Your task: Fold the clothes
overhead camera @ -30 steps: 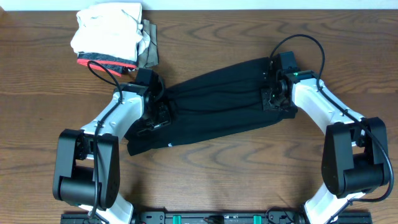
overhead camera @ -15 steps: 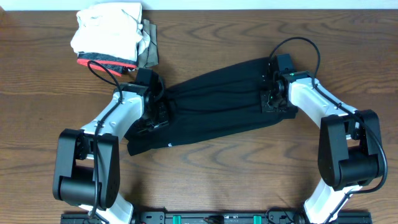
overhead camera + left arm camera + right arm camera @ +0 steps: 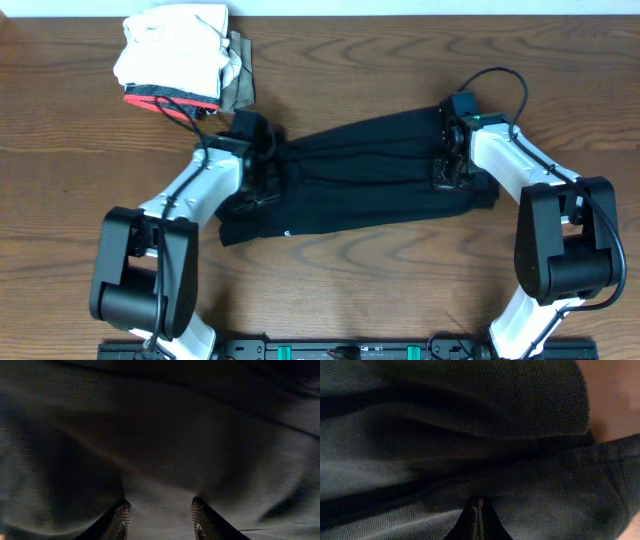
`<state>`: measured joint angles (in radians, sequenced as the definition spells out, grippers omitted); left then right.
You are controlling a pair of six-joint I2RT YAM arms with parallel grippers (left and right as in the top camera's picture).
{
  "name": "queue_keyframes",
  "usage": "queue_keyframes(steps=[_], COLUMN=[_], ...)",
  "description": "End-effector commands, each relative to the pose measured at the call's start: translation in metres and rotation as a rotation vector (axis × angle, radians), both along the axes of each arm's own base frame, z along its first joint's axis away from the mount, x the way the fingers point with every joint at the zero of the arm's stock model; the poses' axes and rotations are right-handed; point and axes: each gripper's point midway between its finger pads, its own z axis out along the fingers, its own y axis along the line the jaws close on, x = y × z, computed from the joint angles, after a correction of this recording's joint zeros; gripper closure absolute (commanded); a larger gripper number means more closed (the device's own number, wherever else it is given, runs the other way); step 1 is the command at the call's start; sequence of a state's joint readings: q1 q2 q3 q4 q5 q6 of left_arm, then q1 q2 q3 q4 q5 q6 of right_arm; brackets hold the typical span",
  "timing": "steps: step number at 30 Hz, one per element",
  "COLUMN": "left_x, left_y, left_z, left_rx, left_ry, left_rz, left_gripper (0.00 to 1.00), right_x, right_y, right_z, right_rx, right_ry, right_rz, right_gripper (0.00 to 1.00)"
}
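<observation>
The clothes, a black shirt (image 3: 360,175), lie bunched into a long band across the middle of the table, with a small white logo (image 3: 287,234) on the front edge. My left gripper (image 3: 268,175) sits on the band's left end. In the left wrist view its fingers (image 3: 121,515) stand apart with a hump of the shirt (image 3: 160,435) between them. My right gripper (image 3: 447,170) is on the right end. In the right wrist view that gripper (image 3: 477,510) is shut, with the shirt (image 3: 470,410) pinched at its tips.
A stack of folded garments (image 3: 180,55), white on top with a red-trimmed grey one and an olive one below, sits at the back left. Bare wooden table (image 3: 380,290) surrounds the shirt, and it shows at the top right of the right wrist view (image 3: 615,395).
Both grippers and the whole shirt have shifted to the right. The left gripper's fingers have closed in part, and the right gripper has closed fully on the fabric.
</observation>
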<state>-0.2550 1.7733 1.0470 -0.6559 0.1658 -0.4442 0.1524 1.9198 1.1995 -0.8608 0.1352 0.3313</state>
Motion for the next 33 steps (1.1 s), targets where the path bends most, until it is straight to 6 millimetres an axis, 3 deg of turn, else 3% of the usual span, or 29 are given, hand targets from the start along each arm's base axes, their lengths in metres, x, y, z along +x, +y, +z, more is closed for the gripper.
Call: queue_keyframes(steps=[1,6,13,27,33], left_x=[-0.004,-0.002,0.002,-0.004,0.001], left_y=[-0.014,-0.023,-0.013,-0.005,-0.006], left_z=[-0.005,-0.005,-0.006,-0.006,0.017], left_rx=[0.001,-0.005,0.053,0.099,0.087], left_ry=[-0.002,-0.024,-0.04,-0.018,-0.062], left_rz=[-0.052,-0.077,-0.07,-0.072,-0.082], left_gripper=[0.57,0.57,0.56,0.56,0.56], right_x=[-0.019,-0.042,-0.065,-0.066,-0.049], right_y=[-0.018,-0.022,-0.025,-0.028,-0.027], right_z=[-0.01,-0.006,0.0,0.009,0.029], right_rx=[-0.077,-0.116,-0.158,-0.181,-0.134], right_ry=[0.06,0.124,0.19,0.158,0.046], right_rz=[-0.152,-0.284,-0.418,-0.519,-0.496], right_gripper=[0.99,0.99,0.99,0.98,0.97])
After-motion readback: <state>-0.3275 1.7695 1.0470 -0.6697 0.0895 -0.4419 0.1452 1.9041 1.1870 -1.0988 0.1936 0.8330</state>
